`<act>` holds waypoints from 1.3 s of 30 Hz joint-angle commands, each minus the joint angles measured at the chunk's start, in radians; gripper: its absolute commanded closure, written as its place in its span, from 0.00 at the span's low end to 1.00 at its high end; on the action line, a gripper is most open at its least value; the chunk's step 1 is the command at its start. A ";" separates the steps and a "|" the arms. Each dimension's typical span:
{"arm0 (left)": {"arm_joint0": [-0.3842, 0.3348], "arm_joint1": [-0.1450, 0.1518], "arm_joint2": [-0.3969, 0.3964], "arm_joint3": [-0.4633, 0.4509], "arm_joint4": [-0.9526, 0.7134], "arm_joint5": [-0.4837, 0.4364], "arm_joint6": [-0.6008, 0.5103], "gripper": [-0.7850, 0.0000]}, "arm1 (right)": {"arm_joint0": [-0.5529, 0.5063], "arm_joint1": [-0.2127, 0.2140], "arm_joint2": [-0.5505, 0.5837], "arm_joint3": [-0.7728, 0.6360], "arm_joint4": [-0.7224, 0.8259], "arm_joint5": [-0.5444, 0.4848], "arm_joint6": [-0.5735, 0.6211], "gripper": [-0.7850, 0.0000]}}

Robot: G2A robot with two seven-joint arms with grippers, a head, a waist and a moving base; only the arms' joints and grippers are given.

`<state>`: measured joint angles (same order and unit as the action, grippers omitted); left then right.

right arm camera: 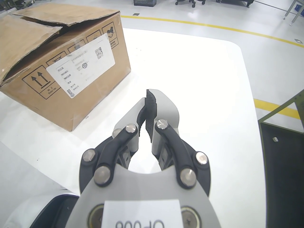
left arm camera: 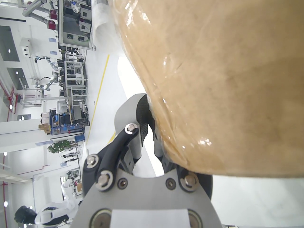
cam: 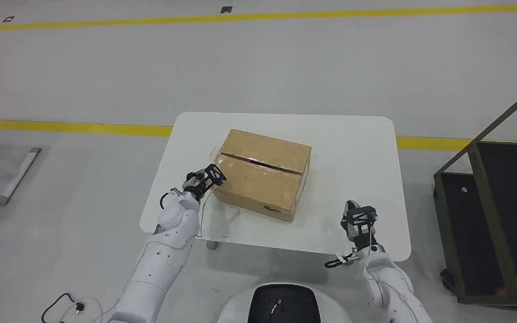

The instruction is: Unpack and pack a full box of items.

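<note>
From above, the cardboard box (cam: 262,174) is sitting in the middle of the white surface (cam: 355,153) with its top flaps lying nearly closed, so I am judging that the unpacking is only beginning; the left jaws are sitting at its near left corner and the right jaws well apart from it. In the left wrist view one pad (left arm camera: 142,115) is lying against the taped edge of the box (left arm camera: 225,72), though I cannot tell if these jaws are apart or together, and the next move is probably calling for a flap to be lifted. In the right wrist view the right jaws are pressing together on nothing, above the surface (right arm camera: 190,72) beside the box (right arm camera: 59,72)
</note>
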<state>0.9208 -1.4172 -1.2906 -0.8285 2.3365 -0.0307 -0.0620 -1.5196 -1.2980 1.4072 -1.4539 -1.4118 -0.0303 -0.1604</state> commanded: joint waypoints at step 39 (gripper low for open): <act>0.113 0.033 -0.016 -0.253 -0.128 -0.257 -0.034 1.00 | 0.306 -0.053 -0.216 0.289 0.002 -0.027 0.034 1.00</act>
<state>1.0283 -1.3853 -1.3035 -1.0679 2.2201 -0.2688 -0.0952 -1.2131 -1.3511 1.1913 -1.1662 -1.4134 -0.0519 -0.1249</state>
